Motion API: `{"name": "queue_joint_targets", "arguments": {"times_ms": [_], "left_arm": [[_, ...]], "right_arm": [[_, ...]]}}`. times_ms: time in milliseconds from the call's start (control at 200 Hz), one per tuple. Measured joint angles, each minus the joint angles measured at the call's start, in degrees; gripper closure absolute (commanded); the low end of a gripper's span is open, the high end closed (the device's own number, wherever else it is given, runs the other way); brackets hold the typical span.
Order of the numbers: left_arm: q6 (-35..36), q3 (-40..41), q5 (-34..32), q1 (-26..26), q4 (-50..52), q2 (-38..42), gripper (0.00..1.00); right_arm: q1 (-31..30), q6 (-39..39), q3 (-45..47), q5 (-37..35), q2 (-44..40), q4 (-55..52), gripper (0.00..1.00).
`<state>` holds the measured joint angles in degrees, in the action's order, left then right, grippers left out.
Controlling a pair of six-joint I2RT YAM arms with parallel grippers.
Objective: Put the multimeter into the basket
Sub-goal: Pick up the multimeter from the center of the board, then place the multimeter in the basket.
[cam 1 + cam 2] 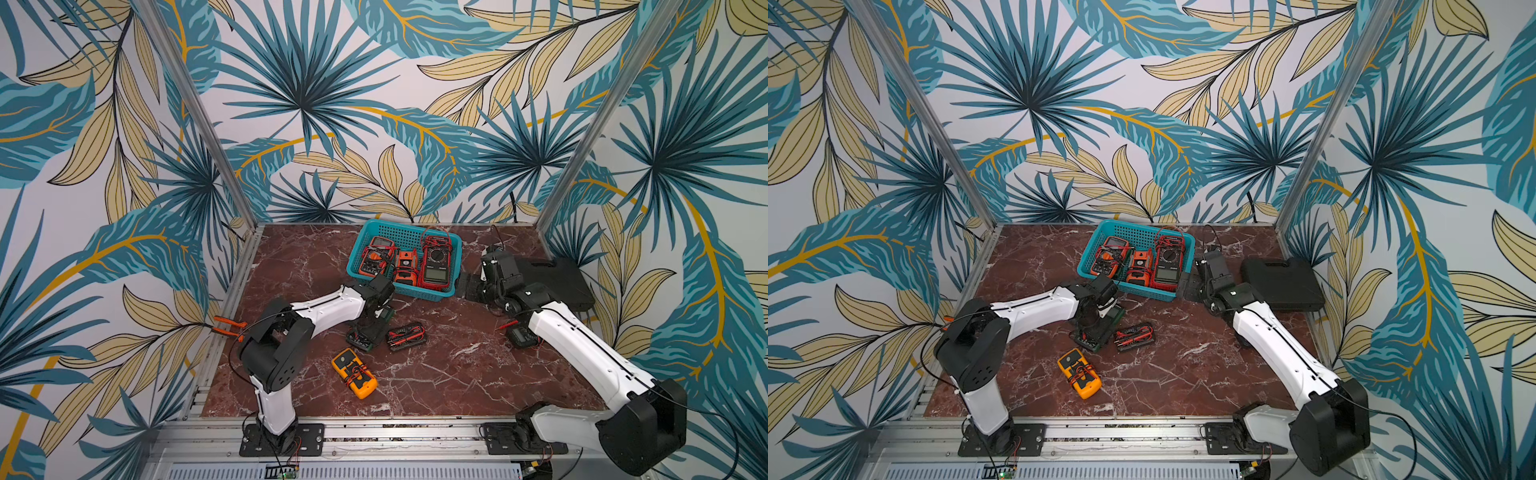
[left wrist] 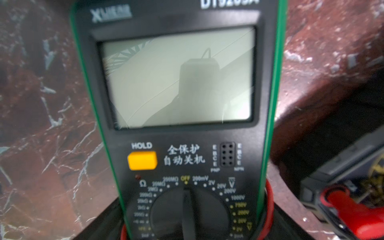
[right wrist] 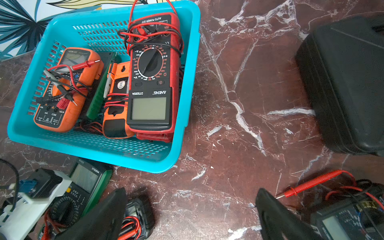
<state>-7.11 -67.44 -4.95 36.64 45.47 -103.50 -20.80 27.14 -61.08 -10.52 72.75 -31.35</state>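
**Multimeter straddled, basket rim just ahead**

The multimeter (image 2: 178, 83) lies flat on the bench (image 1: 457, 374), just in front of the basket (image 1: 432, 293). The left pincer (image 1: 371, 322) flanks its sides; whether it pinches, I cannot tell. The shell looks rigid and smooth, probably middling weight. Grip across the narrow sides, clear of the looped red lead (image 2: 269, 199). The right pincer (image 3: 191, 193) gapes empty beside the basket. Several meters (image 3: 151, 72) crowd it, so lift over the rim.
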Motion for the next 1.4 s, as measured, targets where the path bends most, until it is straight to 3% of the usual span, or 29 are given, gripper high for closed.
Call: {"name": "queue_joint_targets", "arguments": {"times_ms": [616, 997, 1137, 1397], "left_arm": [[-8.8, 5.2, -11.6, -0.6, 0.5, 16.1, 1.00], [-12.0, 5.3, -13.7, -0.7, -1.4, 26.8, 1.00], [-11.7, 3.0, -11.5, -0.7, -3.7, 26.0, 1.00], [-11.3, -8.2, -7.6, -0.7, -8.5, 17.4, 1.00]], "right_arm": [[0.0, -0.2, 0.0, -0.4, -0.6, 0.0, 0.01], [0.0, -0.2, 0.0, -0.1, -0.7, 0.3, 0.00], [0.0, -0.2, 0.0, 0.3, -0.7, 0.9, 0.00], [0.0, -0.2, 0.0, 1.1, -1.1, 1.3, 0.01]]}}
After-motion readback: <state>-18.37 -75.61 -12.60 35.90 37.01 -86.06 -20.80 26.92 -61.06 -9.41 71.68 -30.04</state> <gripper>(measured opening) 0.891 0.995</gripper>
